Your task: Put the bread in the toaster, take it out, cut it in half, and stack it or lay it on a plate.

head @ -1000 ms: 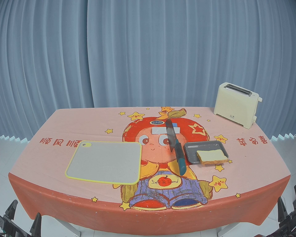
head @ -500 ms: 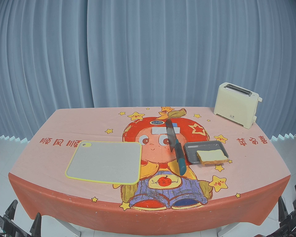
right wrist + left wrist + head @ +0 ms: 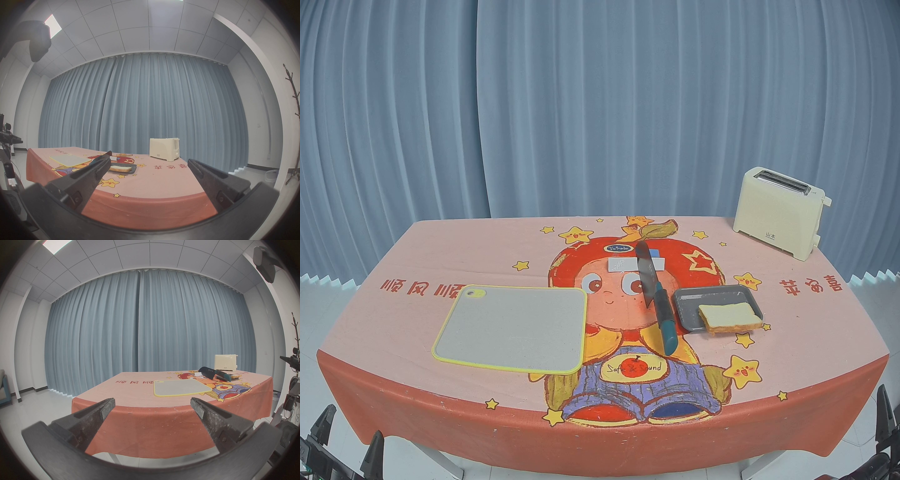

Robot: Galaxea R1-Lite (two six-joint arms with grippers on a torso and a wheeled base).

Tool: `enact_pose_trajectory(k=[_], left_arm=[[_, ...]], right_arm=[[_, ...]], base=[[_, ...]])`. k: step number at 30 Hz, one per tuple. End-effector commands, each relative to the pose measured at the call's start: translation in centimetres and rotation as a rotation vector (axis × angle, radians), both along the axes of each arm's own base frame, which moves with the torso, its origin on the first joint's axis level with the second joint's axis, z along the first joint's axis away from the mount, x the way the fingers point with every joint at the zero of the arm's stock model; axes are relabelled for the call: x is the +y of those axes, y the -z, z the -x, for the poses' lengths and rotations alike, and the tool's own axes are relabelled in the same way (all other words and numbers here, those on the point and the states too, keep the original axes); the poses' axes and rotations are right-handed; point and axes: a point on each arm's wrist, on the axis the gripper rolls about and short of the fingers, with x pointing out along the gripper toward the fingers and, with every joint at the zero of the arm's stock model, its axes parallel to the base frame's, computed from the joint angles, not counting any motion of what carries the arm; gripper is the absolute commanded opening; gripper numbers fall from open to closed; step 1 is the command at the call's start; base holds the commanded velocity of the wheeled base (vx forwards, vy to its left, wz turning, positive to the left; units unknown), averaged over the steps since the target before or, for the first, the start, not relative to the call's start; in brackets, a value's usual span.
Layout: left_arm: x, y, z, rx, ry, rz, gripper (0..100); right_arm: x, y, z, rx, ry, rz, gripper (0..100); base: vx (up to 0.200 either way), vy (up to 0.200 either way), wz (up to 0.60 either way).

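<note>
A slice of bread [image 3: 730, 317] lies on a dark grey tray [image 3: 690, 306] at the table's right, also seen as bread [image 3: 120, 168] in the right wrist view. The cream toaster [image 3: 779, 212] stands at the far right corner, upright, with its slot empty. A knife [image 3: 656, 300] with a teal handle lies left of the tray. My left gripper [image 3: 152, 401] is open and empty below the table's front left edge. My right gripper [image 3: 149, 159] is open and empty off the table's right front corner, facing the toaster [image 3: 164, 149].
A grey cutting board [image 3: 514, 328] with a yellow-green rim lies at the front left of the table. The pink printed tablecloth [image 3: 425, 262] hangs over the front edge. Blue curtains close off the back.
In the head view the right gripper's fingers have shifted slightly to the right at the lower right edge. Nothing on the table has moved.
</note>
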Motion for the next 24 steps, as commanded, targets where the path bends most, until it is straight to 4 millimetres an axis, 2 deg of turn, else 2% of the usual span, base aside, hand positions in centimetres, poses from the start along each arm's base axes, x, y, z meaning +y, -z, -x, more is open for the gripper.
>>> enact_pose_trajectory(k=[1, 7, 16, 19, 24], left_arm=[[0.0, 0.2, -0.1, 0.01, 0.0, 0.0, 100], [0.0, 0.2, -0.1, 0.01, 0.0, 0.0, 100], [0.0, 0.2, -0.1, 0.01, 0.0, 0.0, 100], [0.0, 0.2, -0.1, 0.01, 0.0, 0.0, 100], [0.0, 0.2, -0.1, 0.01, 0.0, 0.0, 100]], right_arm=[[0.0, 0.6, 0.0, 0.004, -0.003, 0.002, 100], [0.0, -0.4, 0.3, -0.024, -0.017, -0.033, 100], [0.1, -0.9, 0.8, 0.052, -0.085, -0.19, 100], [0.2, -1.6, 0.6, 0.085, -0.116, -0.277, 100], [0.3, -1.6, 0.1, 0.143, -0.15, -0.37, 100]], base=[[0.0, 0.0, 0.0], [0.0, 0.0, 0.0], [0.0, 0.0, 0.0], [0.0, 0.0, 0.0], [0.0, 0.0, 0.0]])
